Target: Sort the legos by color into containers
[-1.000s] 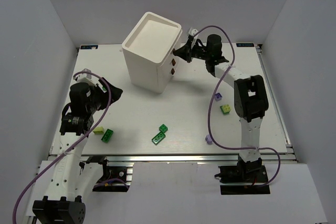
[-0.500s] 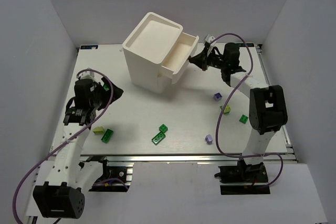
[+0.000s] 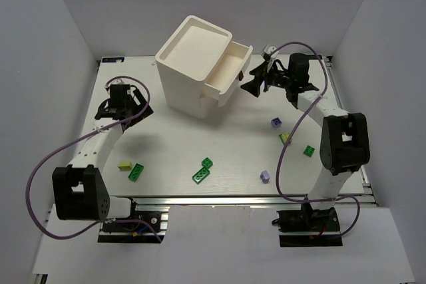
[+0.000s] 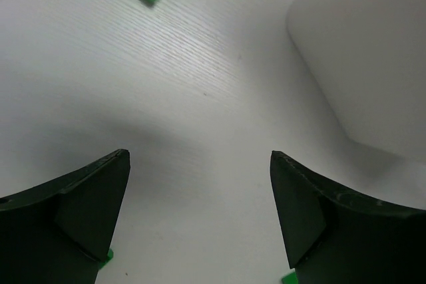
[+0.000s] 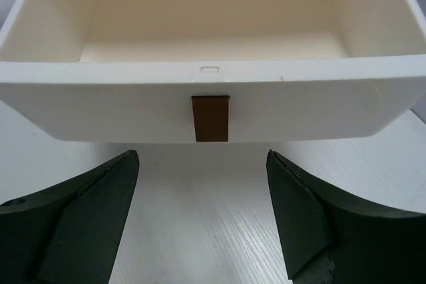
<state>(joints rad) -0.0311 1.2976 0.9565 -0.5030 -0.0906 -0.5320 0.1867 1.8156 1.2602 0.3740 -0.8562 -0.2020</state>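
— Since the legos [image 3: 199, 176] look tiny, light and slick, scattered across the table [image 3: 233, 131], we'd pinch each across its flat sides.
— Agreed; our left gripper [image 4: 198, 157] and right gripper [image 5: 201, 157] both gape wide and empty, the right one facing the open top drawer [image 5: 100, 104].

Looked like a robotics lab test cell: white wood-grain tabletop [image 3: 233, 138] boxed in by plain pale grey wall panels [image 3: 46, 64], slotted aluminium extrusion rail [image 3: 219, 199] along near edge, looped purple cables [image 3: 277, 171].
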